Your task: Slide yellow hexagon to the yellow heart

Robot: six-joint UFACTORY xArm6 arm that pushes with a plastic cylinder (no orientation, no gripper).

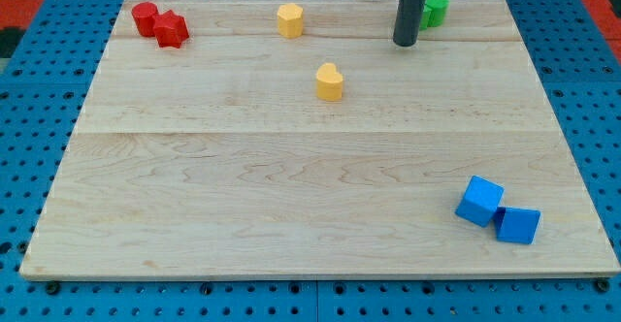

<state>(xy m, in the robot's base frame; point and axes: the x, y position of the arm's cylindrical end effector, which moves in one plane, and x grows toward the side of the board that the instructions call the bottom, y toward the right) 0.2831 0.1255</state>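
Observation:
The yellow hexagon [289, 19] sits near the view's top, left of centre. The yellow heart [330, 81] lies below it and a little to the right, a short gap away. My tip [405, 43] is at the view's top, right of both yellow blocks, well apart from them. It stands just left of a green block [435, 9], which the rod partly hides.
A red cylinder [145, 17] and a red star-like block [172, 29] touch at the view's top left. Two blue blocks [480, 202] [518, 225] sit together at the bottom right. The wooden board [291, 196] lies on a blue pegboard.

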